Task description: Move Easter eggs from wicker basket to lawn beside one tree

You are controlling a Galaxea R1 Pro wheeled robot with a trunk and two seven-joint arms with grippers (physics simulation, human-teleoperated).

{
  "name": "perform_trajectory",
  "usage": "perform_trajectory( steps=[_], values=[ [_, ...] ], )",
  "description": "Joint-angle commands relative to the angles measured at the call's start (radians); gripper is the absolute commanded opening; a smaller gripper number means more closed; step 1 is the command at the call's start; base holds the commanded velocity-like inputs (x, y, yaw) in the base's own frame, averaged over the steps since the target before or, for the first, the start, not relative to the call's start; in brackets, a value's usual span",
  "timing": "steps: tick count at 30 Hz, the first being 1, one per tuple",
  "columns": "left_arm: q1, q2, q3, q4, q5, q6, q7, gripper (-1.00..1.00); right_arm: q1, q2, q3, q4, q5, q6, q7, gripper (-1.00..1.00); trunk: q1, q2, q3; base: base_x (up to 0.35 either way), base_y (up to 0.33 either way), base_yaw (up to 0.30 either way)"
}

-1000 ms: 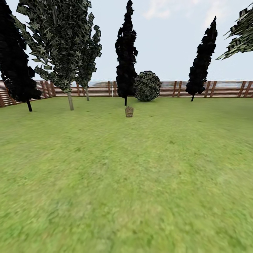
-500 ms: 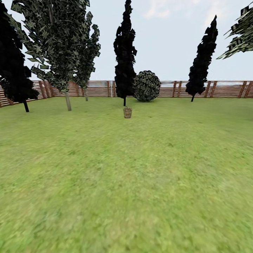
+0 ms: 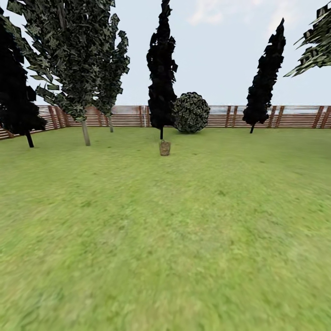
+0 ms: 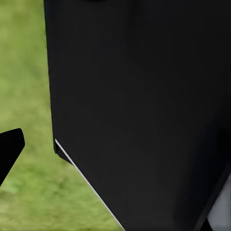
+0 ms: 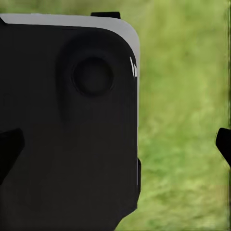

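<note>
The wicker basket [image 3: 164, 148] stands small and far off on the lawn [image 3: 184, 220], just in front of a near-black tree [image 3: 162, 73]. The eggs are hidden at this distance. A tree [image 3: 85, 132] with a pale trunk and grey-green canopy rises at the back left, well left of the basket. In the left wrist view one dark fingertip [image 4: 9, 150] of my left gripper [image 4: 115, 150] shows over grass beside a black part of the robot. In the right wrist view my right gripper [image 5: 115, 147] has its fingertips [image 5: 224, 144] far apart, nothing between them.
A round leafy bush [image 3: 191, 112] sits right of the basket by the brown slat fence [image 3: 230, 116]. More near-black trees stand at far left [image 3: 18, 101] and back right [image 3: 265, 82]. A leafy branch [image 3: 315, 46] hangs in at the upper right. Wide grass lies between me and the basket.
The whole head view has shifted: the left trees slide left and the basket sits slightly lower and further left, so the camera has moved forward. Nothing in the garden itself moved.
</note>
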Motion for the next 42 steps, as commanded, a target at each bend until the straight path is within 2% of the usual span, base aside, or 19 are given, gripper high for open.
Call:
perform_trajectory(
  steps=[1, 42],
  values=[
    [0.001, 0.000, -0.001, -0.002, 0.008, 0.000, 0.000, 1.00, -0.002, 0.000, 0.001, 0.003, -0.003, -0.003, -0.001, 1.00, 0.001, 0.000, -0.001, 0.313, -0.194, 0.000],
    [0.001, -0.001, -0.001, -0.002, 0.008, 0.000, 0.000, 1.00, -0.002, 0.001, 0.001, 0.003, -0.003, -0.003, -0.001, 1.00, 0.001, 0.000, -0.001, 0.312, -0.194, 0.000]
  ],
)
